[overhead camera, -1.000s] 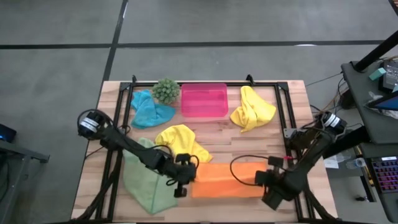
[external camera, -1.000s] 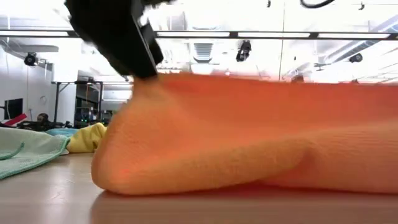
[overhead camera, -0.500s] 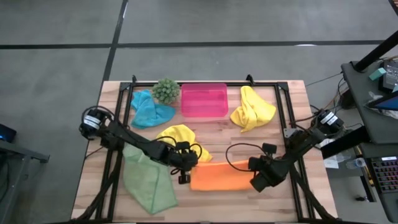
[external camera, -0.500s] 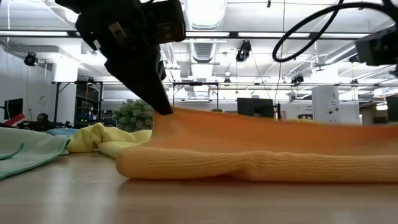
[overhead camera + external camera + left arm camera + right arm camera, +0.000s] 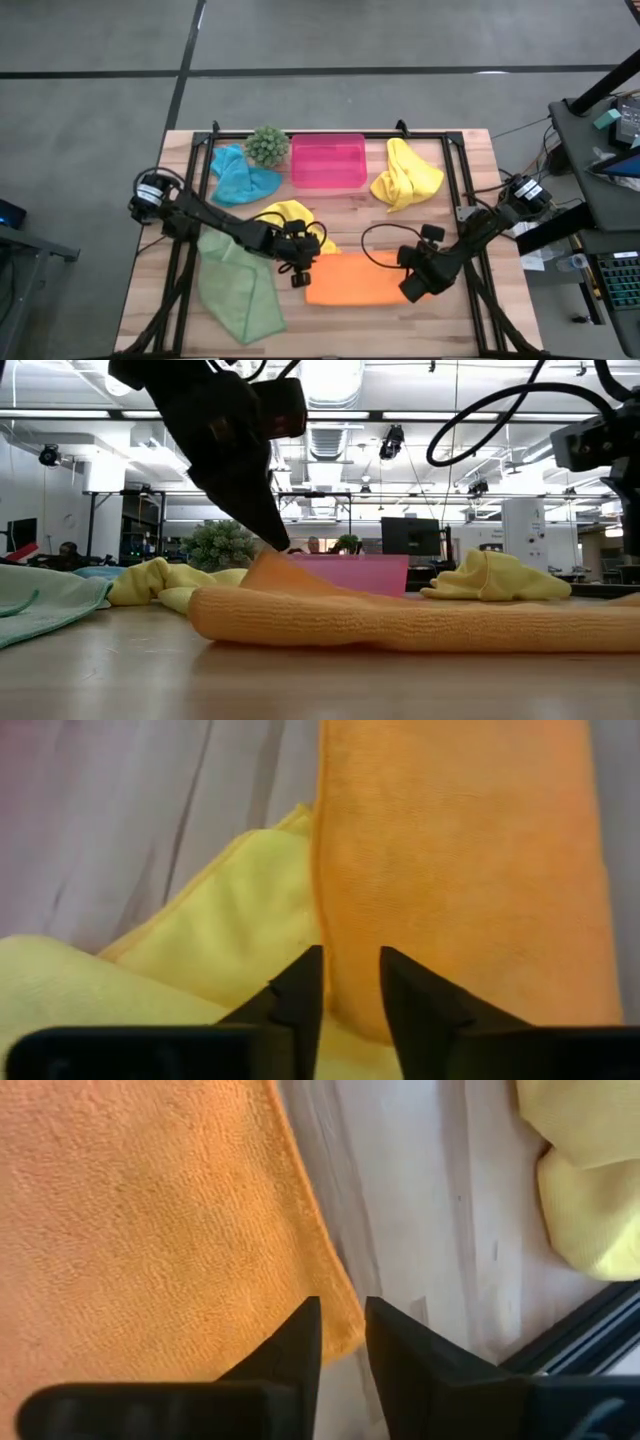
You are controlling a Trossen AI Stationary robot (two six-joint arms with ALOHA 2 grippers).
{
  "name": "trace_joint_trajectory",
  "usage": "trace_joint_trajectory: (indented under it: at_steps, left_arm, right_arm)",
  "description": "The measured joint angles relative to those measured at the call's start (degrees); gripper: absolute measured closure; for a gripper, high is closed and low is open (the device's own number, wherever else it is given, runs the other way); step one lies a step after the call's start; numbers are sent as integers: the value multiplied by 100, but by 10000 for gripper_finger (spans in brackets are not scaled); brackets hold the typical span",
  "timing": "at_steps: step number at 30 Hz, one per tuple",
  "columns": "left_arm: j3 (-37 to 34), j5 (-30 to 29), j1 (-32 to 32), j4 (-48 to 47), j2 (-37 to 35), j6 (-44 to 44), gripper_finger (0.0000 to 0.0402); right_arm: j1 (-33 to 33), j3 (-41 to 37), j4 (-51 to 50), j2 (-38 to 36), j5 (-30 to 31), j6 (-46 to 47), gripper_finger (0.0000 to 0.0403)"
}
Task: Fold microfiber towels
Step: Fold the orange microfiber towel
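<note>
The orange towel point(image 5: 350, 280) lies at the near edge of the table point(image 5: 470, 150), between your two arms, folded over on itself into a flat band. Your left gripper point(image 5: 297, 268) sits at its left far corner and your right gripper point(image 5: 418, 283) at its right end. In each wrist view the fingers stand a little apart as they open: the left pair point(image 5: 300, 985) on the edge beside a yellow towel point(image 5: 285, 218), the right pair point(image 5: 300, 1342) on a corner over bare wood. So both are letting go of the orange towel.

You look to be finishing the first fold: the carried edge has been brought over and is down or nearly so. You are already letting go with both hands; next, check the edges line up, then take the short ends for a second fold.

Compared with a second ago, both grippers have moved away from the near edge toward the middle of the table, and the orange towel is now a shorter, doubled rectangle. In the low view it has dropped from a tall raised sheet to a low roll on the wood.

Farther off lie the light green towel point(image 5: 237, 290) at near left, the teal towel point(image 5: 240, 178) and the second yellow towel point(image 5: 405, 175) at the far side.
</note>
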Motion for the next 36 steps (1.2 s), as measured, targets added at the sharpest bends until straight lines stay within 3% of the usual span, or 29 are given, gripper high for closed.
trace_joint_trajectory:
  at_steps: [5,10,15,22,28,33,36]
  left_arm:
    - [0,1,45,-160,-47,29,252]
    - [66,99,19,-686,-187,154,231]
    - [66,634,-138,-83,-193,291,231]
    - [52,708,-454,1021,293,288,231]
    - [76,497,-537,1296,647,164,231]
    - [57,24,-496,1222,756,286,231]
    - [48,1,-467,584,512,596,231]
  right_arm:
    - [6,72,-301,-4,-128,158,308]
    - [253,73,67,-141,-150,192,311]
    - [494,-14,1131,-222,-147,291,322]
    - [752,-474,2703,-264,52,686,363]
    - [906,-767,2592,-468,6,1859,392]
    - [909,-996,2554,-997,155,2905,386]
    - [995,-1091,2482,-1380,219,3186,370]
